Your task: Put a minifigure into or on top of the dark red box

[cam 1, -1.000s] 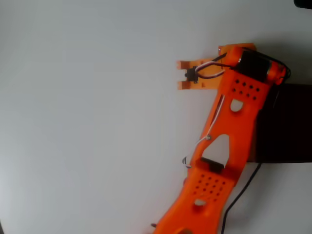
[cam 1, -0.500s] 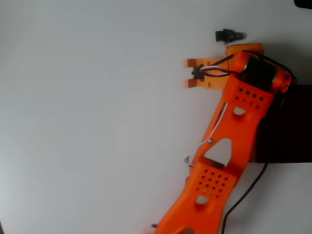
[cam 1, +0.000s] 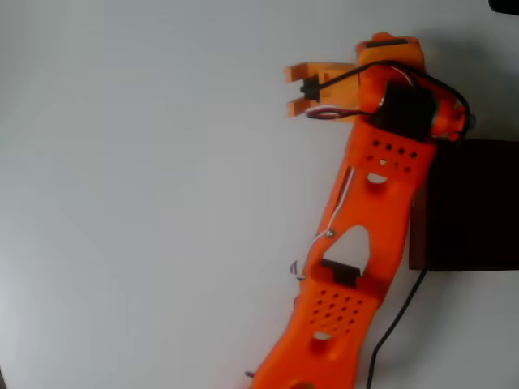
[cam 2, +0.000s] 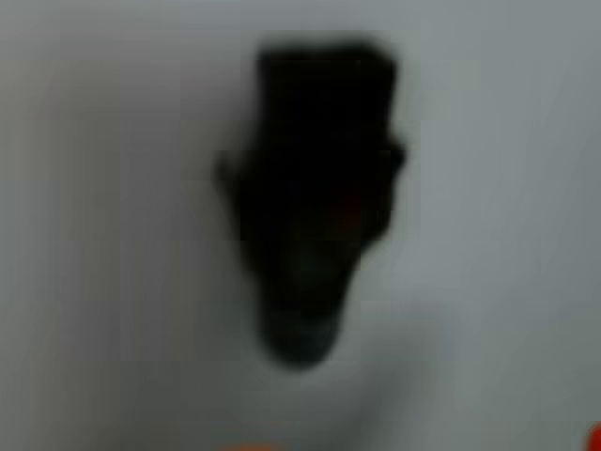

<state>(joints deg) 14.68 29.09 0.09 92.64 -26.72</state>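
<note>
Overhead view: your orange plastic arm point(cam 1: 357, 243) crosses white table point(cam 1: 146, 203) from bottom edge; its head sits at top, just left of dark red rectangular box point(cam 1: 470, 203) at right edge. Wrist view: blurred black minifigure with paler grey lower end point(cam 2: 315, 197) lies on table, close under camera. Finger spacing: part open.

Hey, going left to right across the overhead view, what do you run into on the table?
Bare white table → orange gripper, its camera mount sticking out left → orange arm → dark red box at the right edge, partly under the arm.
</note>
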